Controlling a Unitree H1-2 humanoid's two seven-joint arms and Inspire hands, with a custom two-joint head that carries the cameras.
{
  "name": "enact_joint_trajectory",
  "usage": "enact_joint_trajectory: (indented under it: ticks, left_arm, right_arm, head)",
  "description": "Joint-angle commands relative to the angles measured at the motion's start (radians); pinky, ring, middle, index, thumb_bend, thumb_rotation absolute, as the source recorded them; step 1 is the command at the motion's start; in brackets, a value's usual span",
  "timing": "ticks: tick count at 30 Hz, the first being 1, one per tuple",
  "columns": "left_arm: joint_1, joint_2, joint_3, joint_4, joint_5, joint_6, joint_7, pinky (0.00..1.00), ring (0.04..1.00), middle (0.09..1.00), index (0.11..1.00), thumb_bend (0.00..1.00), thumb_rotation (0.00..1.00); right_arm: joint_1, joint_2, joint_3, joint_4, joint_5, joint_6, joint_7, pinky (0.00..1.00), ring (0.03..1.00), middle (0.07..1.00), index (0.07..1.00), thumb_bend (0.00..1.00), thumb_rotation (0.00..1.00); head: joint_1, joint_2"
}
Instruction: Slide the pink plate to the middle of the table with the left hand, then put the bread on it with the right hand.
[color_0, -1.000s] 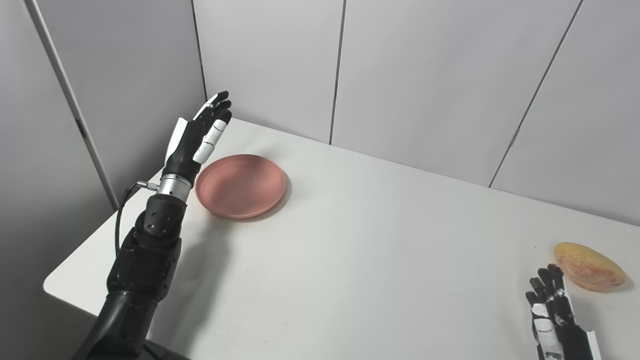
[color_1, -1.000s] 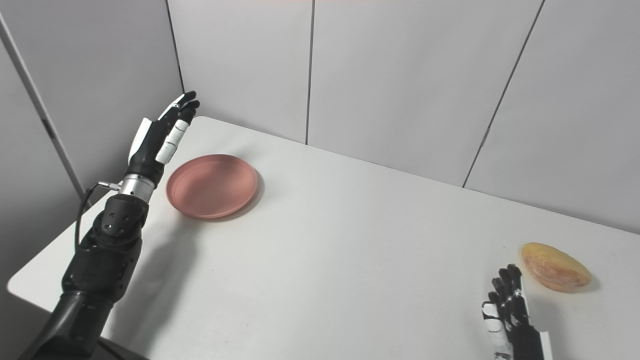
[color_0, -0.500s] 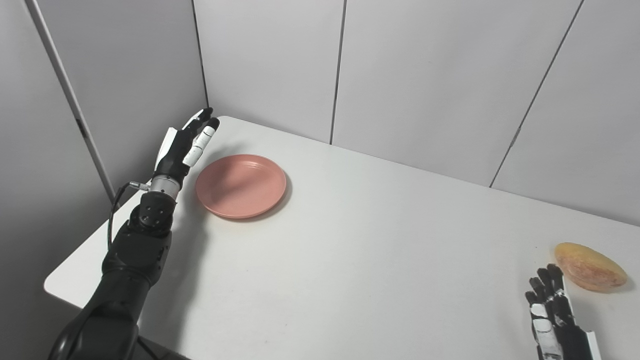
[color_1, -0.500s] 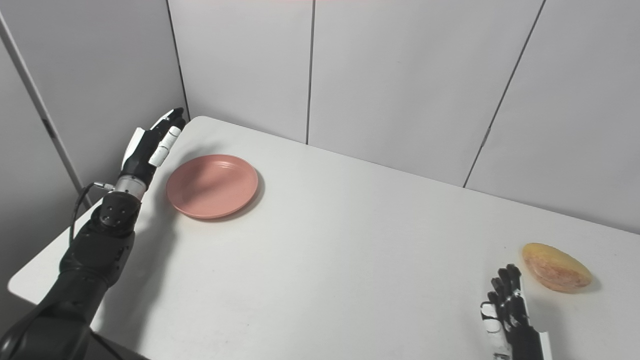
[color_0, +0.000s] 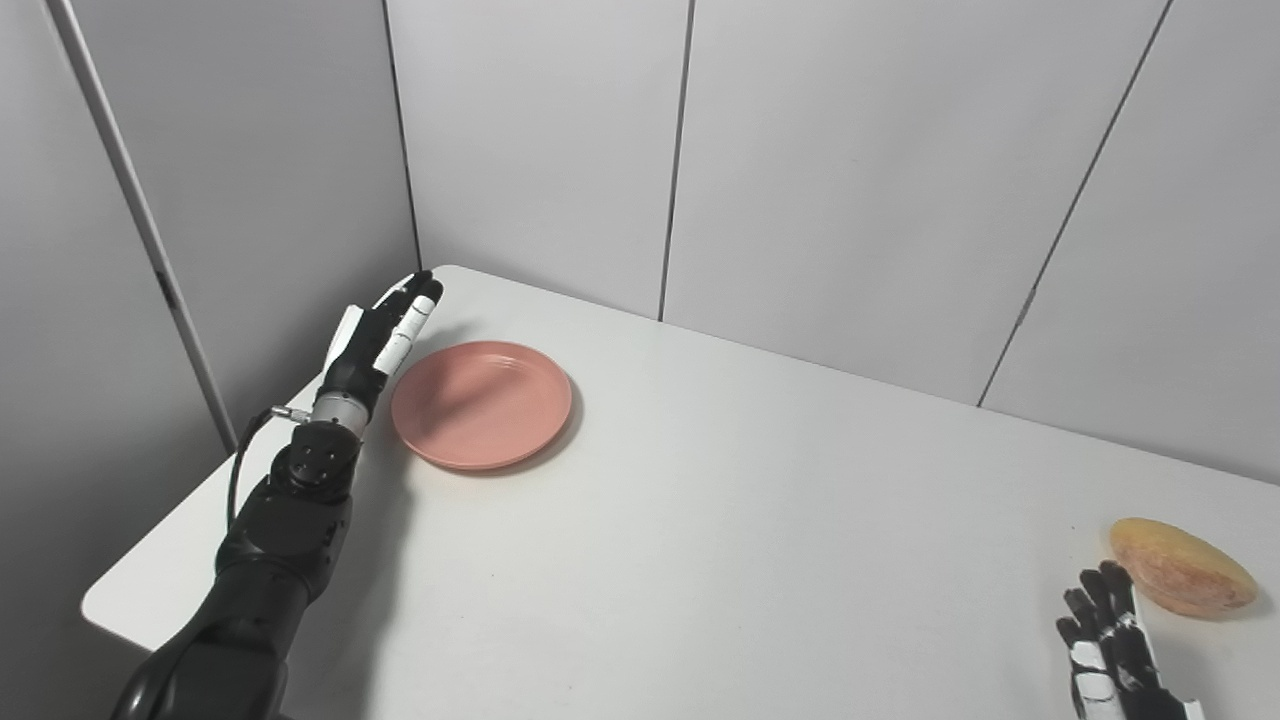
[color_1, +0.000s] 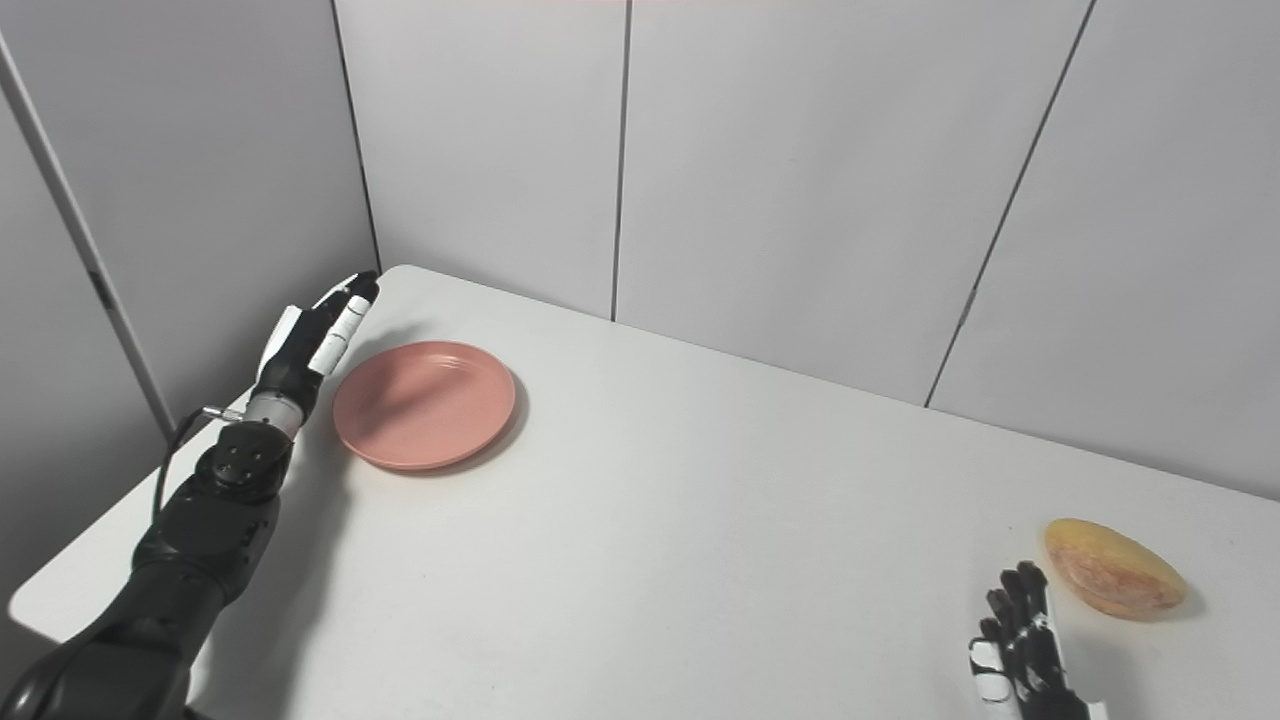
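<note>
- Reaching in from the lower left, the left hand (color_0: 375, 335) sits at the far-left corner of the tabletop (color_0: 720, 520), edge-on, just beside the left rim of the pink plate (color_0: 482, 404); contact with the rim cannot be told.
- Its fingers (color_0: 412, 318) are straight and held side by side, pointing away toward the wall, and hold nothing.
- One pink plate, empty, lying flat on the left part of the tabletop, well short of the middle.
- One piece of bread (color_0: 1180, 579), oval and golden, lying on the tabletop at the far right, well apart from the plate.
- Right hand (color_0: 1110, 650) low at the bottom right edge, just beside the bread and not touching it; fingers extended upward, a little apart, holding nothing. Its lower part is cut off by the picture edge.
- Tabletop white and smooth, with rounded corners.
- Grey wall panels (color_0: 850, 170) with dark vertical seams stand behind and to the left.
</note>
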Motion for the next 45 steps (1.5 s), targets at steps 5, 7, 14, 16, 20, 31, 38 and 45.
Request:
enact_joint_trajectory:
  ticks: [5,7,14,16,20,31,38,45]
  left_arm:
    - [-0.053,0.008,0.041,0.018,-0.101,-0.054,-0.058,0.95,0.945,0.93,0.885,0.78,1.0]
    - [-0.051,0.005,0.042,0.027,-0.114,-0.061,-0.067,0.95,0.948,0.934,0.887,0.78,1.0]
    - [-0.057,0.013,0.033,0.051,-0.113,-0.076,-0.057,0.98,0.967,0.948,0.902,0.79,1.0]
    - [-0.056,0.018,0.036,0.032,-0.114,-0.063,-0.05,0.95,0.95,0.933,0.89,0.8,1.0]
    - [-0.053,0.017,0.042,0.011,-0.12,-0.049,-0.052,0.94,0.935,0.923,0.888,0.81,1.0]
    - [-0.057,-0.004,0.041,0.064,-0.162,-0.086,-0.125,0.89,0.917,0.914,0.878,0.85,1.0]
    - [-0.037,-0.021,0.029,0.048,-0.172,-0.081,-0.169,0.86,0.902,0.93,0.89,0.83,1.0]
    - [-0.038,-0.022,0.021,0.055,-0.155,-0.081,-0.15,0.94,0.939,0.938,0.901,0.8,1.0]
  right_arm:
    - [-0.008,-0.002,-0.004,-0.042,0.014,-0.006,0.004,1.0,1.0,1.0,1.0,0.36,0.74]
    - [-0.006,-0.002,-0.003,-0.05,0.017,-0.001,0.006,1.0,1.0,1.0,1.0,0.35,0.74]
    - [-0.001,-0.002,0.0,-0.068,0.015,0.015,0.003,1.0,1.0,1.0,1.0,0.33,0.73]
    - [-0.001,-0.002,0.0,-0.071,0.015,0.019,0.003,1.0,1.0,1.0,1.0,0.32,0.74]
    - [0.0,0.001,-0.001,-0.081,0.014,0.031,-0.001,1.0,1.0,1.0,1.0,0.32,0.74]
    - [0.0,0.002,-0.004,-0.088,0.01,0.035,-0.007,1.0,1.0,1.0,1.0,0.32,0.74]
    - [0.0,0.0,-0.005,-0.094,0.015,0.038,-0.004,1.0,1.0,1.0,1.0,0.34,0.73]
    - [0.002,0.001,-0.006,-0.102,0.011,0.052,-0.009,1.0,1.0,1.0,1.0,0.35,0.73]
  head:
    - [0.005,0.004]
    - [0.006,0.007]
    - [0.012,0.013]
    - [0.012,0.013]
    - [0.012,0.014]
    - [0.009,0.021]
    - [0.011,0.025]
    - [0.013,0.027]
